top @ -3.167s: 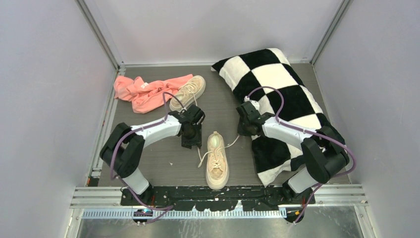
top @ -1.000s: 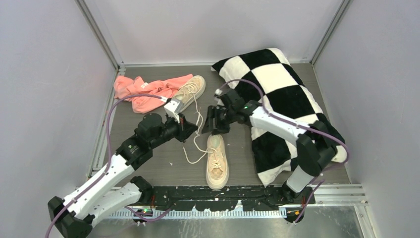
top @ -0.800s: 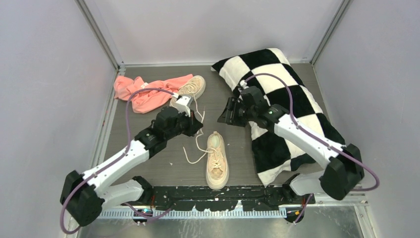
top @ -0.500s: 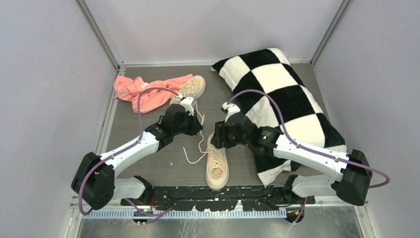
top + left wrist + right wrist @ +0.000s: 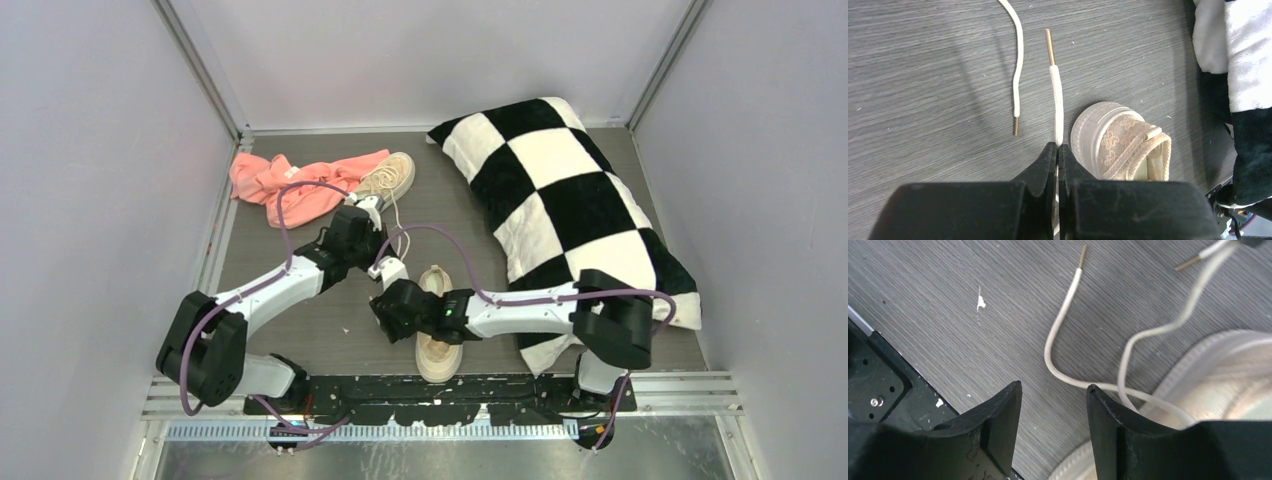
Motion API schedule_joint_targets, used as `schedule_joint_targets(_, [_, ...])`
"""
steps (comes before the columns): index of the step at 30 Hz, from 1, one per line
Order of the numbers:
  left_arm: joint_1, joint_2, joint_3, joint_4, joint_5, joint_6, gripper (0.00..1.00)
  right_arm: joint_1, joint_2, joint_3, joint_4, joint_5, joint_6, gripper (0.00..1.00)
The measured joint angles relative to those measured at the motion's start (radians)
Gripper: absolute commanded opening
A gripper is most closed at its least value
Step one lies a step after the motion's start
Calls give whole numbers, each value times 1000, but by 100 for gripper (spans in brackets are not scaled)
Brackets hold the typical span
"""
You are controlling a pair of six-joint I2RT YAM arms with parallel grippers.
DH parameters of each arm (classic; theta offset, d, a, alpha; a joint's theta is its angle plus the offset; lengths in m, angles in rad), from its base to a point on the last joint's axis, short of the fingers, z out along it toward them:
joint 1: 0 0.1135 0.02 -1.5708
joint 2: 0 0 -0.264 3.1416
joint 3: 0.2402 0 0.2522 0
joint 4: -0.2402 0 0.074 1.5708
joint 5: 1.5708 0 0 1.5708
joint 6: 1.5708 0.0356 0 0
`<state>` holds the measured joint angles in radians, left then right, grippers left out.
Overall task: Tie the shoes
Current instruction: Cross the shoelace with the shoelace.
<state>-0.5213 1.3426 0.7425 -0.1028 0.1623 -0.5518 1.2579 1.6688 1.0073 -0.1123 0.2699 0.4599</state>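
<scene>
Grey wood-grain tabletop (image 5: 455, 200), boxed in by pale walls (image 5: 420, 60), is seen with the near shoe (image 5: 438, 352) lying lengthwise just ahead of the arm bases, partly covered by the right arm. The far shoe (image 5: 385, 178) is set at the back left, touching a pink cloth (image 5: 290, 185), and a checkered pillow (image 5: 560, 190) is spread along the right side. The left gripper (image 5: 1057, 152) is pictured pinched tight on one cream lace (image 5: 1058, 105) of the near shoe, whose metal-tipped end is left sticking out beyond the fingertips. The second lace (image 5: 1060, 325) is laid slack on the tabletop in a curve. The right gripper (image 5: 1053, 390) is held low beside the near shoe's pale sole with its fingers parted about halfway; nothing is gripped between them, and the second lace is seen just beyond the gap.
</scene>
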Motion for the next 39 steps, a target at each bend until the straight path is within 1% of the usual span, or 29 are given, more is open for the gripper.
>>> schedule_joint_targets(5, [13, 13, 26, -44, -2, -6, 1, 19, 108, 67, 39, 26, -35, 56])
schedule_joint_targets(12, [27, 31, 27, -53, 5, -18, 1, 20, 202, 120, 62, 48, -66, 55])
schedule_joint_targets(14, [33, 35, 27, -53, 11, -22, 0, 26, 224, 124, 63, 56, -73, 53])
schedule_joint_targets(18, [40, 41, 27, -48, 25, -42, 0, 53, 267, 138, 66, 94, -99, 46])
schedule_joint_targets(19, [41, 42, 27, -47, 26, -44, 1, 60, 270, 143, 67, 99, -101, 44])
schedule_joint_targets(20, [44, 44, 27, -45, 31, -48, 1, 70, 277, 150, 69, 113, -107, 39])
schedule_joint_targets(21, [45, 46, 27, -45, 33, -51, 0, 74, 280, 153, 69, 118, -112, 20])
schedule_joint_targets(22, [46, 48, 27, -45, 34, -52, 1, 80, 284, 157, 69, 126, -114, 4])
schedule_joint_targets(23, [47, 49, 27, -44, 37, -53, 1, 84, 288, 162, 68, 135, -121, 1])
schedule_joint_targets(28, [53, 52, 21, -43, 43, -66, 1, 97, 291, 167, 55, 181, -126, 1])
schedule_joint_targets(30, [55, 52, 19, -44, 44, -69, 1, 97, 267, 145, 42, 191, -125, 1])
schedule_joint_targets(32, [56, 52, 18, -44, 43, -69, 1, 97, 200, 97, 11, 197, -118, 1])
schedule_joint_targets(39, [59, 44, 9, -69, 41, -69, 0, 96, -170, -56, -30, 189, -62, 1])
